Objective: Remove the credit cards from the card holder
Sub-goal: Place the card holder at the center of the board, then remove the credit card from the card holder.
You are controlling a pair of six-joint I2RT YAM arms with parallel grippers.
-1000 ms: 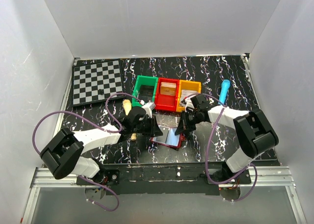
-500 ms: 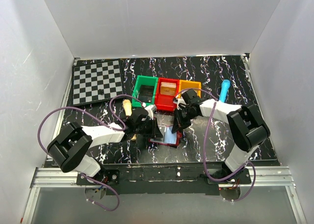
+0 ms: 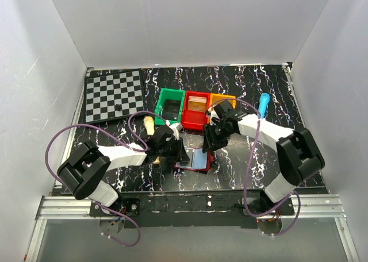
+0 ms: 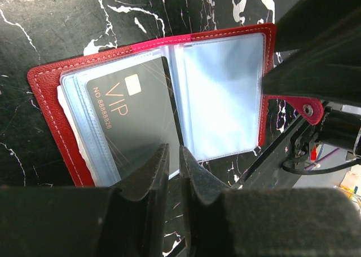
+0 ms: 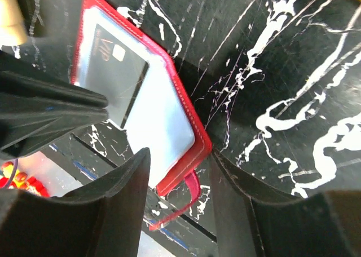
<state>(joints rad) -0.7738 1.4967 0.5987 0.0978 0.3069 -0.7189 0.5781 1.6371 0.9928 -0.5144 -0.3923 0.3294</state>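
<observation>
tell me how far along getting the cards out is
Done: the card holder lies open on the table, clear sleeves showing. In hand: the left end effector looks pinched on its sleeve edge beside the black VIP card, while the right end effector stands open astride the holder's snap-tab edge. Left: the VIP card sits inside its sleeve; no card is out yet.

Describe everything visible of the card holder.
The card holder lies open on the marbled table: red leather-like cover, white stitching, pale-blue sleeves, a snap tab. A dark VIP card sits in one sleeve. The left claw seems to pinch its sleeve edge; the open right claw straddles its tab corner.
</observation>
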